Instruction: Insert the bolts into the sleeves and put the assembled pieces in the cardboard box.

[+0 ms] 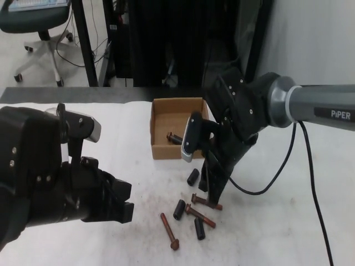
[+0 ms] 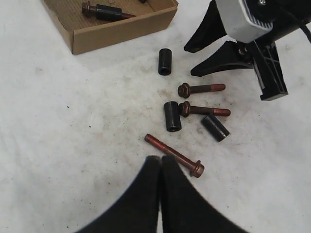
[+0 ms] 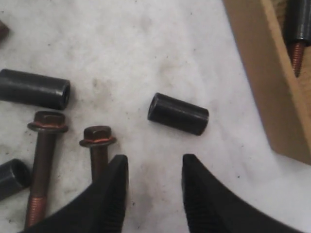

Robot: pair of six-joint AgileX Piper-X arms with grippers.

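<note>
**Right jaws open over the loose parts, left jaws shut and empty**

Right gripper (image 3: 154,167): jaws apart, nothing between them, low over the bench (image 1: 266,233). One finger (image 3: 109,194) overlaps the shank of a short bolt (image 3: 98,141); can't tell whether they touch. Just past the fingertips a black sleeve (image 3: 178,113) lies on its side, clear of both fingers. A second bolt (image 3: 43,155) lies beside the first, with their heads on the same side. Another sleeve (image 3: 34,88) lies by the heads, and a third sleeve (image 3: 12,177) is next to the second bolt's shank.

Left gripper (image 2: 161,162): jaws pressed together, holding nothing, above the bench. A long bolt (image 2: 175,155) lies just beside its tips, a little apart from the other loose parts.

Cardboard box (image 2: 121,31) sits beyond the loose parts, nearest the lone sleeve. Two assembled pieces lie inside it.
</note>
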